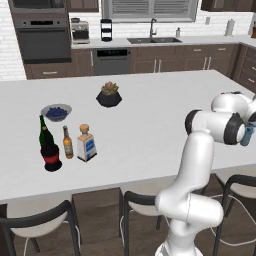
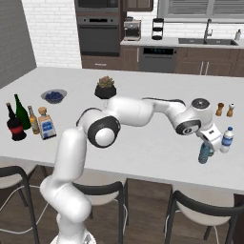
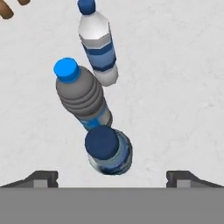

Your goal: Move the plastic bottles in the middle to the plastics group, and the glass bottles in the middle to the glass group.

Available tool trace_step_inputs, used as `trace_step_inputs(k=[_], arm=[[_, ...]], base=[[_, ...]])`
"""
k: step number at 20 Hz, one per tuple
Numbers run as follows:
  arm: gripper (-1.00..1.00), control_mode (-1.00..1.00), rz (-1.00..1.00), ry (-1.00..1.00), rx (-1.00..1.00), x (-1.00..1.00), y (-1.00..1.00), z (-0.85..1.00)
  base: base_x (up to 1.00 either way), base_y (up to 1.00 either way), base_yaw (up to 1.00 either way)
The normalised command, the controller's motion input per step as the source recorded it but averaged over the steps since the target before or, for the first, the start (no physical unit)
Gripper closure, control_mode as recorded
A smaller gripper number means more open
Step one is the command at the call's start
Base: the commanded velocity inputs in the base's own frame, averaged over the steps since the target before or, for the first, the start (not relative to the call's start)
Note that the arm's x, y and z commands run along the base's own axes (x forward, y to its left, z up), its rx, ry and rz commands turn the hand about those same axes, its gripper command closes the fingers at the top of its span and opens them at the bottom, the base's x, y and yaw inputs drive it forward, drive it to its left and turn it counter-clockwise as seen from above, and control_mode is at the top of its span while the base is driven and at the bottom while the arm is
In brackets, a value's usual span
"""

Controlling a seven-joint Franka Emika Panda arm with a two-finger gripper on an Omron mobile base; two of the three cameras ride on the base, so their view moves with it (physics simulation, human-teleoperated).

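the claw [image 3: 112, 177] hangs open above three small water bottles [image 3: 107, 151] standing close together on the desk's [image 2: 143, 147] near right edge; none is gripped.

3 water bottles [image 3: 107, 151] stand bunched beneath the jaws; bare counter [image 3: 175, 87] lies open beside them.
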Motion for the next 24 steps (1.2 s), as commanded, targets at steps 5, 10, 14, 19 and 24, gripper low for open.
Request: trace_step_inputs(k=[5, 10, 14, 19, 24], arm=[[-1.00, -1.00, 0.00, 0.00, 0.00, -0.63, 0.38, 0.11], [-1.00, -1.00, 0.00, 0.00, -0.02, -0.53, 0.66, 0.00], [-1.00, -1.00, 0.00, 0.00, -0.09, -0.17, 0.95, 0.01], [-1.00, -1.00, 0.07, 0.02, -0.14, -0.02, 1.00, 0.55], [-1.00, -1.00, 0.27, 0.06, -0.07, -0.01, 1.00, 1.00]], base=[[0.00, 0.00, 0.00], [0.00, 0.00, 0.00], [0.00, 0.00, 0.00], [0.00, 0.00, 0.00], [0.00, 0.00, 0.00]])
